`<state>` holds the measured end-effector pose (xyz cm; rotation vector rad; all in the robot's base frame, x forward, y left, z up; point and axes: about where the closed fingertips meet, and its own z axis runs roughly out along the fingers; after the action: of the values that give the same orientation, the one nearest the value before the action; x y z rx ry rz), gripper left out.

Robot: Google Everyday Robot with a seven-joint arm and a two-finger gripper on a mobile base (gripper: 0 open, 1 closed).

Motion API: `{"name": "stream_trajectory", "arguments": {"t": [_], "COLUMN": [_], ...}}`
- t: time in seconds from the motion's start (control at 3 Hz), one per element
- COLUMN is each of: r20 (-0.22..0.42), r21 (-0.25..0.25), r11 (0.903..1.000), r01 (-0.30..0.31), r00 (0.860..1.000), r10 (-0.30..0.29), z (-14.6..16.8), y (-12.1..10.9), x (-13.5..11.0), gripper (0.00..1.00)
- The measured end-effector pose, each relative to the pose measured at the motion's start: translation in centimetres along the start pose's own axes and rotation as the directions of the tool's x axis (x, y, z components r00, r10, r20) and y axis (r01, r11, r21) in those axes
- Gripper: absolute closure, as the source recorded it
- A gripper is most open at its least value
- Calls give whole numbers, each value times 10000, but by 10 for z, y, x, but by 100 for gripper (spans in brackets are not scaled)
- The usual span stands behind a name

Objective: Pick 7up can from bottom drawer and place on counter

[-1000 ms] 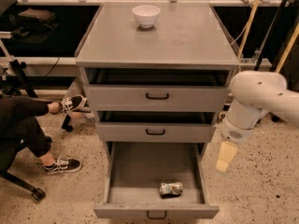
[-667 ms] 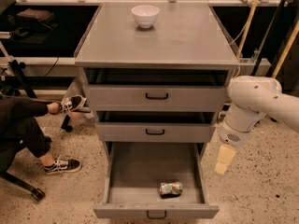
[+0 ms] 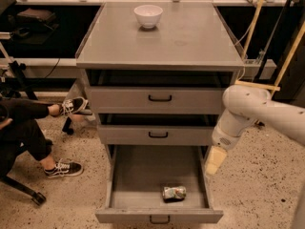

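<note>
The 7up can [image 3: 174,192], dented and silvery with green and red marks, lies on its side near the front of the open bottom drawer [image 3: 138,175]. The drawer is pulled far out, with its black handle at the lower edge. My gripper [image 3: 215,160] hangs from the white arm at the right, just outside the drawer's right wall, above and to the right of the can and apart from it. The counter [image 3: 190,37] is the flat grey cabinet top above.
A white bowl [image 3: 148,15] stands at the back of the counter. The two upper drawers [image 3: 159,99] are slightly open. A seated person's legs and sneakers [image 3: 64,168] are at the left. Yellow poles and cables stand at the right.
My arm and gripper have shifted a little to the left, closer to the bottom drawer's right wall. The can has not moved.
</note>
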<state>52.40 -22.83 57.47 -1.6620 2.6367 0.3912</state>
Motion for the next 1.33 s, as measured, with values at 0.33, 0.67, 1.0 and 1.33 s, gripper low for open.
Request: {"name": "stream_trajectory", "arguments": {"t": [0.33,0.67,1.0,1.33], "r20": [964,1959,2853,2830], "r21": [-193,-616,-1219,-1391], "r11": [9998,9981,9925,9902], "r01": [87,-83,-105,-137], "r00": [9953,9804,9574,9577], "r10": [-68,203,451,530], "z": [57,107,166,184], "y": [-50,-94,-111,-110], "x": [-38,-56,-48,-46], "gripper": [0,0,0,0]}}
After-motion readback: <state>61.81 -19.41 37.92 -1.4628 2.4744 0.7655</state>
